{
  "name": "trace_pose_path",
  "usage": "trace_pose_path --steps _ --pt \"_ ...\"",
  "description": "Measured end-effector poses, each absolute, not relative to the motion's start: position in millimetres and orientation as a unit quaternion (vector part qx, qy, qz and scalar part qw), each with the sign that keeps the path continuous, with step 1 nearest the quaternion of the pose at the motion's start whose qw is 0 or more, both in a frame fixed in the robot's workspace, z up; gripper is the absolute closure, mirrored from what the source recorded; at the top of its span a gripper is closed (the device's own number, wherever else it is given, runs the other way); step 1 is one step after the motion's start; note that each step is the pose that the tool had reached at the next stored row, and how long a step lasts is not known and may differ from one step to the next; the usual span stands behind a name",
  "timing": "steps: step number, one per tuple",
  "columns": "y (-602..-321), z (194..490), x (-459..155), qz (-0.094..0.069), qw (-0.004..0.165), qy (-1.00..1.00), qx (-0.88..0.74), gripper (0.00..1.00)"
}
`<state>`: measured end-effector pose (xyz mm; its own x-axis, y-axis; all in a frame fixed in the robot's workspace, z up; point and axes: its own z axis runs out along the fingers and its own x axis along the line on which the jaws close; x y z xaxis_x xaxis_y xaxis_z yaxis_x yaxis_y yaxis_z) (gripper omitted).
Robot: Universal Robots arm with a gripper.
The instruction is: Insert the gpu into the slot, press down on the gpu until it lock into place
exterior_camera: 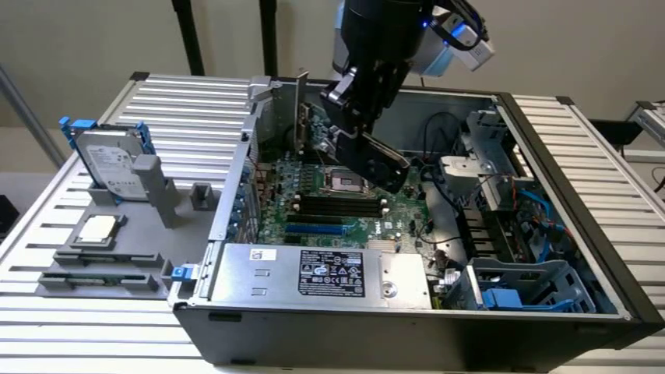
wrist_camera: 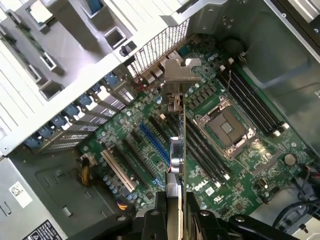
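A: Where is the gpu (exterior_camera: 376, 162) right now?
B: Inside the open case (exterior_camera: 416, 343), hanging tilted over the green motherboard (exterior_camera: 272, 210). The jaws pinch it at one end, one on either side of its thin body.
A: And the slot (exterior_camera: 314, 230)?
B: Unfilled. The bright-blue strip lies nearer the silver power supply (exterior_camera: 322, 273), and the card is apart from it, up over the CPU socket (exterior_camera: 346, 184) and the black memory slots (exterior_camera: 338, 206). From the wrist it shows edge-on, running at a clear angle to the slot.
A: Touching the board?
B: It looks lifted clear — though I cannot tell for sure.
A: Anything on the bench (exterior_camera: 187, 109)?
B: A hard drive (exterior_camera: 109, 167) standing in a grey fixture (exterior_camera: 104, 265), at the exterior view's left.
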<state>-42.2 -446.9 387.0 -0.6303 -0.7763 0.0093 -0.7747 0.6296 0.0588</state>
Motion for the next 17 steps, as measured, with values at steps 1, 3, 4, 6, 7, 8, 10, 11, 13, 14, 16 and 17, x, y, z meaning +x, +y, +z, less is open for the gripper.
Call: trace_pose_path --steps 1,3,4,6,7,8,10,11,13,14,16,17 --pt "-446.8 386.3 -42.2 -0.024 0.017 -0.898 0.438 0.74" --pt "-446.8 385.1 -42.2 -0.024 0.017 -0.891 0.454 0.74" --pt "-446.9 384.5 -42.2 -0.023 0.016 -0.886 0.462 0.74" --pt "-446.9 382.7 -42.3 -0.023 0.016 -0.878 0.478 0.74" --pt "-446.9 381.6 -42.3 -0.022 0.016 -0.873 0.486 0.74" --pt "-446.9 380.5 -42.3 -0.022 0.015 -0.869 0.494 0.74" --pt "-446.8 378.4 -42.2 -0.021 0.015 -0.860 0.510 0.74" --pt "-446.8 377.5 -42.2 -0.021 0.015 -0.855 0.518 0.74" --pt "-446.8 375.9 -42.3 -0.020 0.014 -0.846 0.533 0.74" --pt "-446.8 375.2 -42.2 -0.019 0.014 -0.841 0.541 0.74" --pt "-446.8 374.0 -42.2 -0.018 0.013 -0.831 0.556 0.74" --pt "-446.8 373.5 -42.3 -0.018 0.012 -0.826 0.563 0.74"
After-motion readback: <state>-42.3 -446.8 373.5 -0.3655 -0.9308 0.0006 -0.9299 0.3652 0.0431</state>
